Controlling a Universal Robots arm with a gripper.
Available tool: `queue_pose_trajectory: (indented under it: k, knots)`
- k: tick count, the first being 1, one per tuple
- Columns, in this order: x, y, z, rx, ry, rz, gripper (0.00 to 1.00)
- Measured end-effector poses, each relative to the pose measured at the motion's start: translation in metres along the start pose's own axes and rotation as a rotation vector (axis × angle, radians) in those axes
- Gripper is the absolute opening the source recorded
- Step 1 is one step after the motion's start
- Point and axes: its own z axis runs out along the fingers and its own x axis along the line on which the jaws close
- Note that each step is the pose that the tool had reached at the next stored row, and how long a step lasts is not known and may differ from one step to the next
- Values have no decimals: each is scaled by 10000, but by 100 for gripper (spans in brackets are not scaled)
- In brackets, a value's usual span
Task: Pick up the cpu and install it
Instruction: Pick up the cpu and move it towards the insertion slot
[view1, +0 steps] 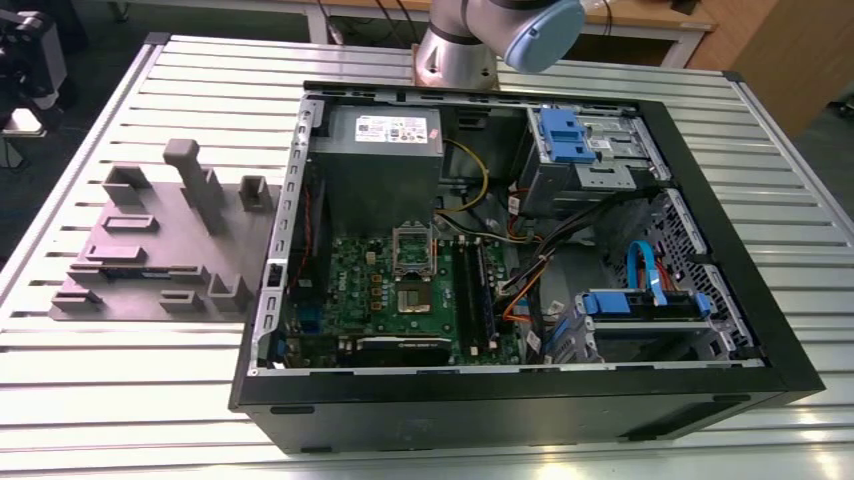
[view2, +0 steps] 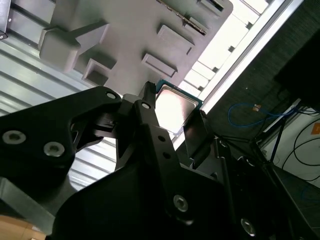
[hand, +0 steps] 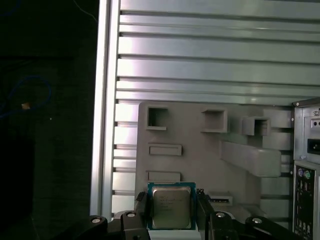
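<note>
In both wrist views the cpu (hand: 171, 207) (view2: 176, 106), a flat square chip with a shiny silver top and a dark rim, sits between my gripper's (hand: 171, 214) (view2: 172, 120) two black fingers (hand: 142, 209). The gripper is shut on it, one finger on each side. It hangs well above the grey-purple plastic fixture (hand: 200, 160) (view2: 135, 35) on the slatted table. In the exterior view the open computer case (view1: 534, 390) lies on the table with the green motherboard (view1: 400, 290) and its metal socket frame (view1: 414, 262) facing up.
The fixture (view1: 160, 240), with slots and upright posts, stands at the exterior view's left of the case. Inside the case are a power supply (view1: 380, 135), blue drive brackets (view1: 567, 135) and loose cables (view1: 534, 270). The arm's base (view1: 461, 50) rises behind the case. The table edge (hand: 102, 100) borders dark floor.
</note>
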Motion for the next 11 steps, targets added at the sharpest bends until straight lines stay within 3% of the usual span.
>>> queue_pose_trajectory:
  k: [11]
  knots:
    - [-2, 4, -124, -1, -2, 0, 47]
